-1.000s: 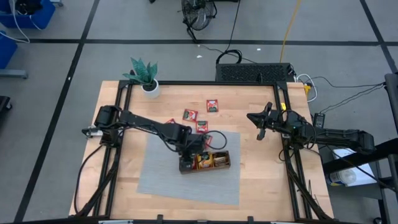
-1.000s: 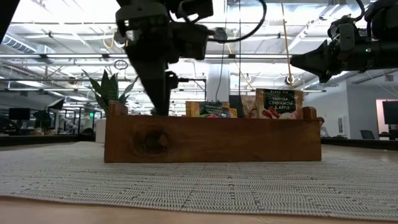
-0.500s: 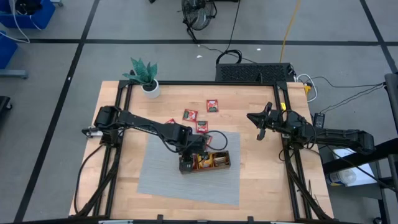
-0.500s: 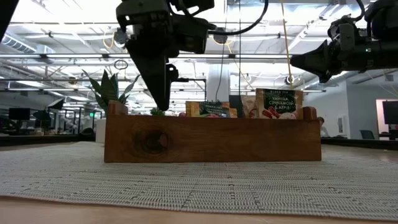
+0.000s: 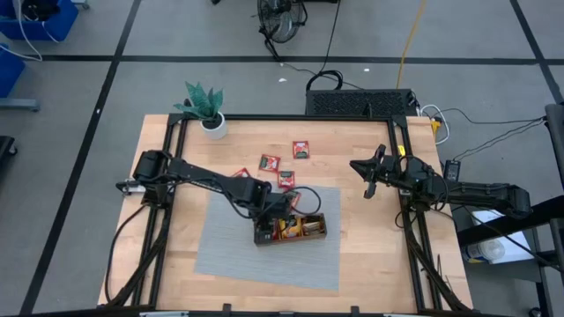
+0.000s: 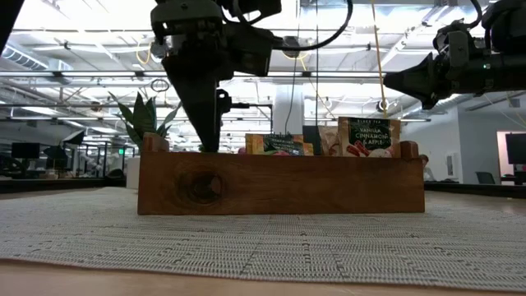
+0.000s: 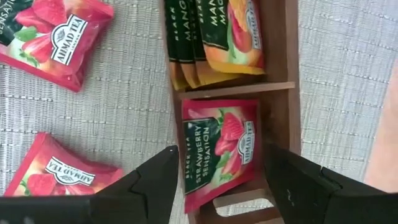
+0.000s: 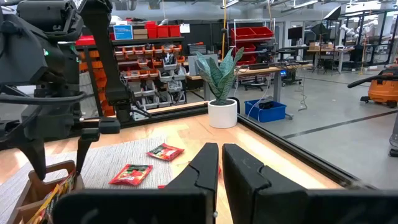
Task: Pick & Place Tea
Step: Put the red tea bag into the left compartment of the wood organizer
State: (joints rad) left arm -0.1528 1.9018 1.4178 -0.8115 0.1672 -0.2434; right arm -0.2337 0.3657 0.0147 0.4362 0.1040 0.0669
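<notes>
The brown wooden tray (image 5: 310, 236) sits on a grey mat (image 5: 229, 255). My left gripper (image 5: 264, 231) hangs open, pointing down, over the tray's left compartment. In the left wrist view its fingers (image 7: 149, 186) stand on either side of a red strawberry sachet (image 7: 217, 149) that lies flat in that compartment. Orange-yellow mango sachets (image 7: 217, 37) stand in the middle compartment. A vanilla-cinnamon sachet (image 6: 368, 136) stands upright at the tray's right end. Several red sachets lie loose beyond the tray (image 5: 269, 162), (image 5: 301, 150), (image 5: 285, 178). My right gripper (image 5: 363, 172) hovers shut near the table's right side.
A potted plant (image 5: 204, 106) stands at the far left corner of the table. Two red sachets (image 7: 56, 34), (image 7: 56, 177) lie on the mat just beside the tray's wall (image 7: 289, 62). A black frame runs around the table's edges. Bare wood shows between the tray and my right arm.
My left gripper has stayed over the tray's left end, its fingertips level with the tray's rim. The tray and the sachets have kept their places.
</notes>
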